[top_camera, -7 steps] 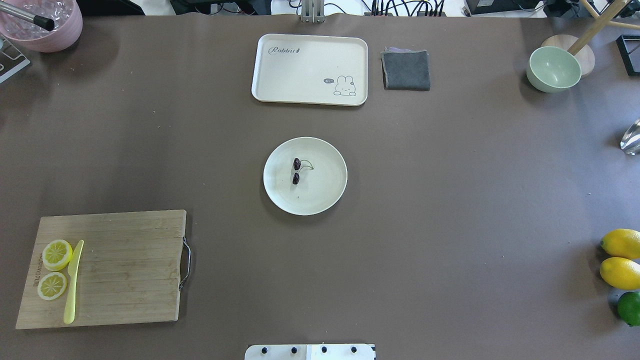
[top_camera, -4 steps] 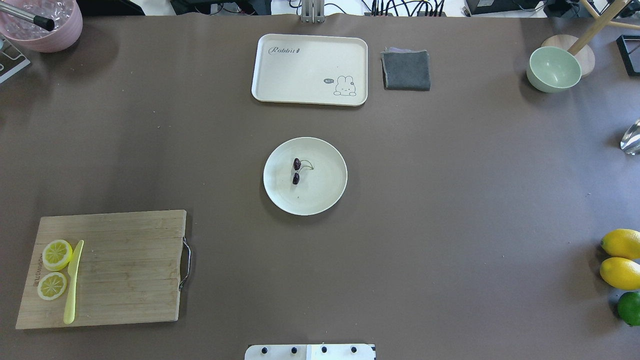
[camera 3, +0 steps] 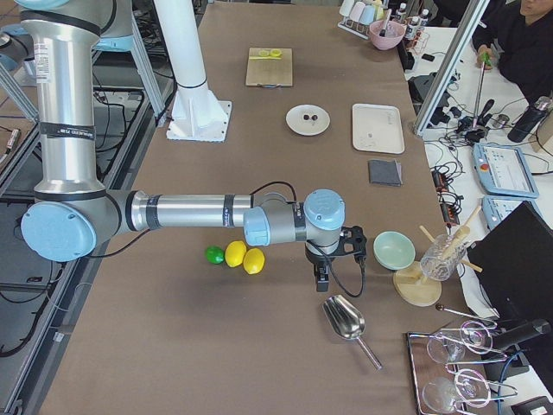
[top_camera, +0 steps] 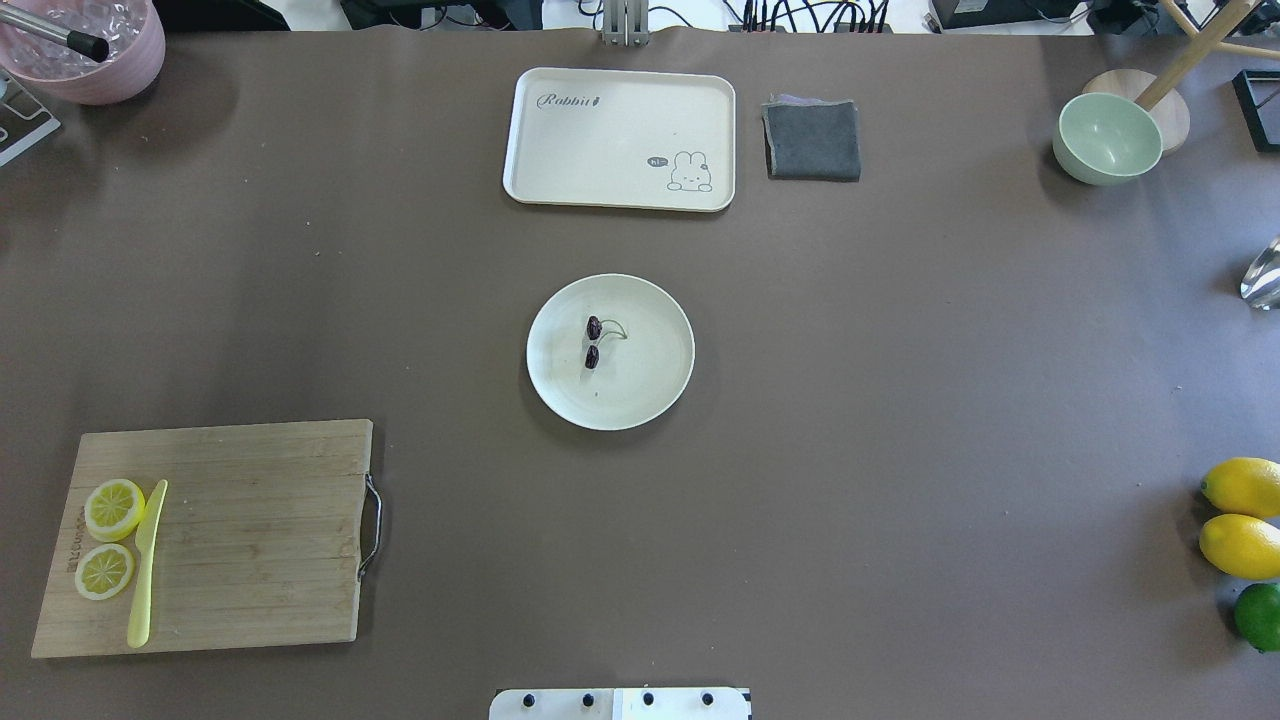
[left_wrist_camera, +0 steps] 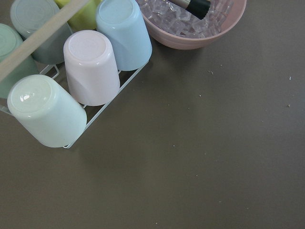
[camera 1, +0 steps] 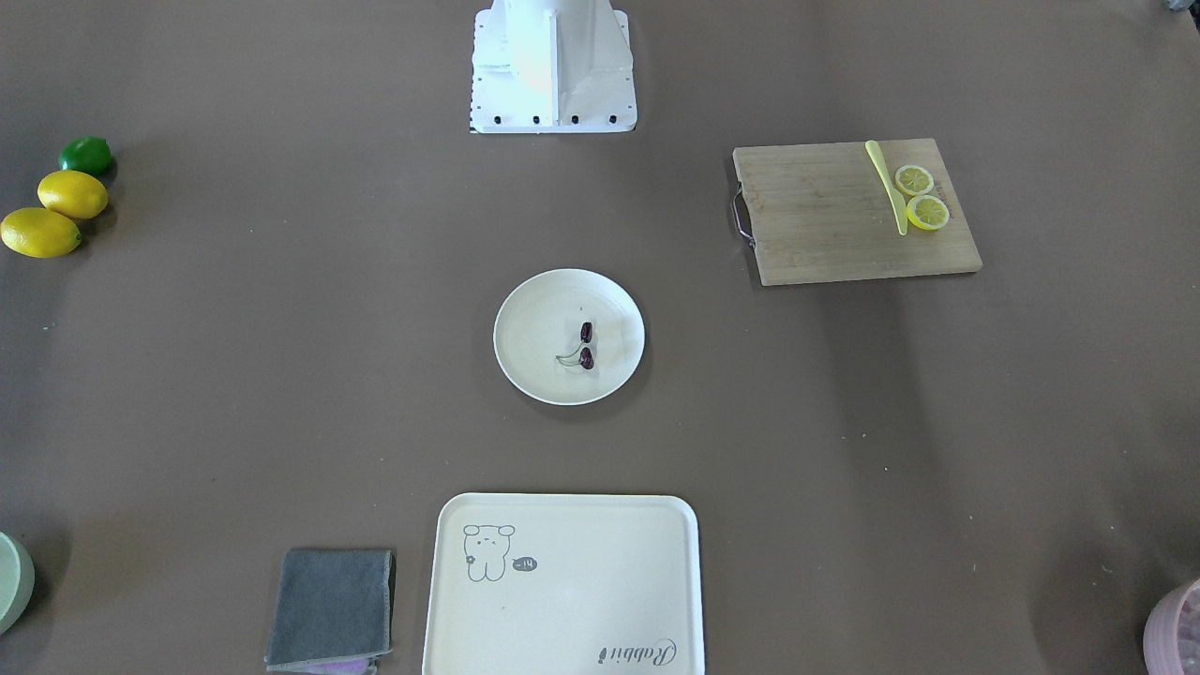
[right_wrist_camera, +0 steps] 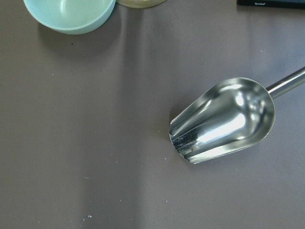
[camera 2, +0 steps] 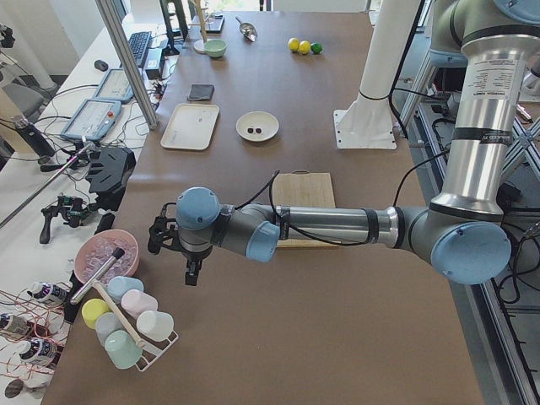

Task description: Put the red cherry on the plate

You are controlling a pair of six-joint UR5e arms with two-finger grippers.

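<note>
The red cherry (top_camera: 593, 341), two dark maroon fruits joined by a thin green stem, lies inside the round cream plate (top_camera: 650, 390) at the table's middle. The front-facing view shows the same cherry (camera 1: 586, 345) resting on the plate (camera 1: 534, 347). Neither gripper is near it. My left gripper (camera 2: 192, 274) hangs over the table's left end beside the cup rack. At the opposite end, my right gripper (camera 3: 320, 278) hangs above the metal scoop. Both show only in the side views, and both are open.
A cream tray (top_camera: 560, 150) and a grey cloth (top_camera: 812, 140) lie beyond the plate. A wooden board (top_camera: 250, 540) with lemon slices and a yellow knife sits front left. Two lemons (top_camera: 1243, 516), a lime, a green bowl (top_camera: 1107, 138) and a metal scoop (right_wrist_camera: 224, 119) are at right; upturned cups (left_wrist_camera: 90, 67) and a pink ice bowl (left_wrist_camera: 200, 33) at left.
</note>
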